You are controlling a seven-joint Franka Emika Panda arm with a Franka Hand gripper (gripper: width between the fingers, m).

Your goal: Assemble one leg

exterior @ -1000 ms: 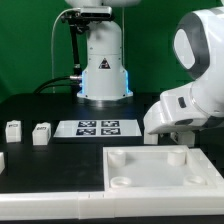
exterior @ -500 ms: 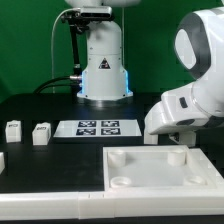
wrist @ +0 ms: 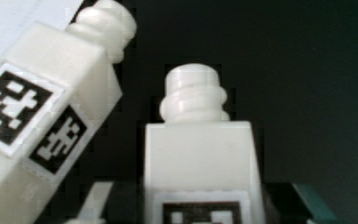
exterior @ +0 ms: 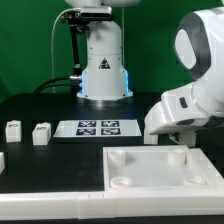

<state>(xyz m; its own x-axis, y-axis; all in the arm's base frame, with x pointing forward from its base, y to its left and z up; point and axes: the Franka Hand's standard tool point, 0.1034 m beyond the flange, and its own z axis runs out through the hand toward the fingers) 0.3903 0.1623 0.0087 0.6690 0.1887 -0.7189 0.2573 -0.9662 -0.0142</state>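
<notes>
Jaws flank small white blocky tagged leg (wrist: 199,160); clamped or not, we can't tell. We see gripper (wrist: 201,206) only in wrist view.

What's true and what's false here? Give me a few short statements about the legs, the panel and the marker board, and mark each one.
Two legs stand apart on the table at the exterior view's left. True.
The marker board lies on the panel. False: it lies on the table, beyond the panel.
A leg sits in one of the panel's sockets. False: the sockets that show are empty.
The wrist view shows two tagged legs close together. True.
</notes>
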